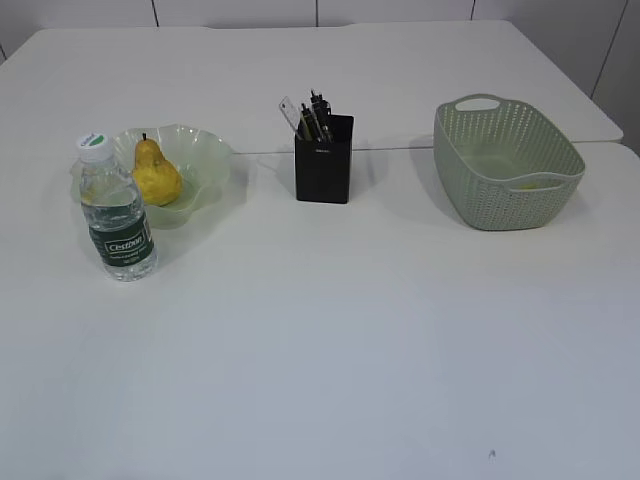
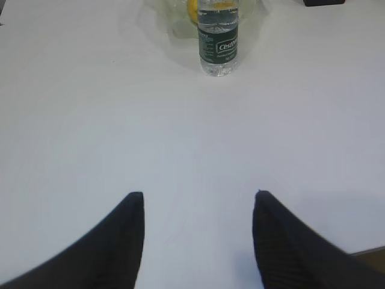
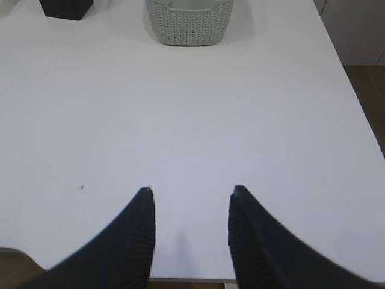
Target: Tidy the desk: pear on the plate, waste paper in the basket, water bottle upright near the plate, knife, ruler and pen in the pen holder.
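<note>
The white worktop [image 1: 330,340] looks tidy: yellow pear [image 1: 156,175] on the pale green glass plate [image 1: 205,160], clear plastic water bottle [image 1: 116,210] upright beside it. Both my left pincer [image 2: 198,201] and right pincer [image 3: 191,195] stand spread and empty, so I'd just keep them clear.

The water bottle [image 1: 117,212] has a dark green label [image 1: 125,246] with the white word "Cestbon". The small print is too tiny to read.
</note>
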Controlling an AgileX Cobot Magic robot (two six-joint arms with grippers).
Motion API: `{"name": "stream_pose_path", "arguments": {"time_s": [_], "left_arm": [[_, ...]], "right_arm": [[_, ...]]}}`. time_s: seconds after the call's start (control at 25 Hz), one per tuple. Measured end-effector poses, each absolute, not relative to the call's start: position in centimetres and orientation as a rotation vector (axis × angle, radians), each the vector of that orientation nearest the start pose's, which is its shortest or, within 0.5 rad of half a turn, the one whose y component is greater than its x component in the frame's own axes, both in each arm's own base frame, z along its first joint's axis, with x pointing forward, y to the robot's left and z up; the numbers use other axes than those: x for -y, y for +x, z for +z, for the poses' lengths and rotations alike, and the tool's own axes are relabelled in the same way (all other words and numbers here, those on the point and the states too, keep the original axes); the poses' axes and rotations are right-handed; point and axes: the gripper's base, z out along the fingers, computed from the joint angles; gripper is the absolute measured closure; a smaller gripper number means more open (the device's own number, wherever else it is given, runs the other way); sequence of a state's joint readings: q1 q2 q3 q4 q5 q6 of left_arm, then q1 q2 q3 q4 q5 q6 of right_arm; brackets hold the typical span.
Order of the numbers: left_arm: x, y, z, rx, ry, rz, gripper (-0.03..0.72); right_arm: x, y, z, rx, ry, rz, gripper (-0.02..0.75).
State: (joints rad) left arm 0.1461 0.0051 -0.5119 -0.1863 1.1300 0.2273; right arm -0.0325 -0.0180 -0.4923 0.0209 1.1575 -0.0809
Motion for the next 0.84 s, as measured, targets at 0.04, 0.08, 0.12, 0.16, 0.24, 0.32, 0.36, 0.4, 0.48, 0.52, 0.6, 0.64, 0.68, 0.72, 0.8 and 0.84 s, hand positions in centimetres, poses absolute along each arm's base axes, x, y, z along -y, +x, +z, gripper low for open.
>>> {"name": "stream_pose_path", "arguments": {"time_s": [0.04, 0.08, 0.12, 0.16, 0.24, 0.32, 0.36, 0.4, 0.48, 0.52, 0.6, 0.64, 0.68, 0.72, 0.8, 0.84], "left_arm": [[1.64, -0.7, 27.62, -2.089, 0.102, 0.001, 0.284], [1.64, -0.7, 27.62, -2.089, 0.102, 0.001, 0.285], [1.64, -0.7, 27.62, -2.089, 0.102, 0.001, 0.285], [1.64, -0.7, 27.62, -2.089, 0.102, 0.001, 0.286], [1.64, -0.7, 27.62, -2.089, 0.102, 0.001, 0.286], [1.64, -0.7, 27.62, -2.089, 0.102, 0.001, 0.287], [1.64, -0.7, 27.62, -2.089, 0.102, 0.001, 0.287], [1.64, -0.7, 27.62, -2.089, 0.102, 0.001, 0.287], [1.64, -0.7, 27.62, -2.089, 0.102, 0.001, 0.287], [1.64, -0.7, 27.62, -2.089, 0.102, 0.001, 0.287], [1.64, -0.7, 27.62, -2.089, 0.102, 0.001, 0.287], [1.64, -0.7, 27.62, -2.089, 0.102, 0.001, 0.288], [1.64, -0.7, 27.62, -2.089, 0.102, 0.001, 0.29], [1.64, -0.7, 27.62, -2.089, 0.102, 0.001, 0.292], [1.64, -0.7, 27.62, -2.089, 0.102, 0.001, 0.294], [1.64, -0.7, 27.62, -2.089, 0.102, 0.001, 0.294]], "right_arm": [[-0.21, -1.1, 26.74, -2.13, -0.054, -0.042, 0.404], [-0.21, -1.1, 26.74, -2.13, -0.054, -0.042, 0.404], [-0.21, -1.1, 26.74, -2.13, -0.054, -0.042, 0.404], [-0.21, -1.1, 26.74, -2.13, -0.054, -0.042, 0.404], [-0.21, -1.1, 26.74, -2.13, -0.054, -0.042, 0.404], [-0.21, -1.1, 26.74, -2.13, -0.054, -0.042, 0.404], [-0.21, -1.1, 26.74, -2.13, -0.054, -0.042, 0.404], [-0.21, -1.1, 26.74, -2.13, -0.054, -0.042, 0.404], [-0.21, -1.1, 26.74, -2.13, -0.054, -0.042, 0.404], [-0.21, -1.1, 26.74, -2.13, -0.054, -0.042, 0.404], [-0.21, -1.1, 26.74, -2.13, -0.054, -0.042, 0.404], [-0.21, -1.1, 26.74, -2.13, -0.054, -0.042, 0.404], [-0.21, -1.1, 26.74, -2.13, -0.054, -0.042, 0.404], [-0.21, -1.1, 26.74, -2.13, -0.054, -0.042, 0.404], [-0.21, -1.1, 26.74, -2.13, -0.054, -0.042, 0.404], [-0.21, -1.1, 26.74, -2.13, -0.054, -0.042, 0.404]]}}
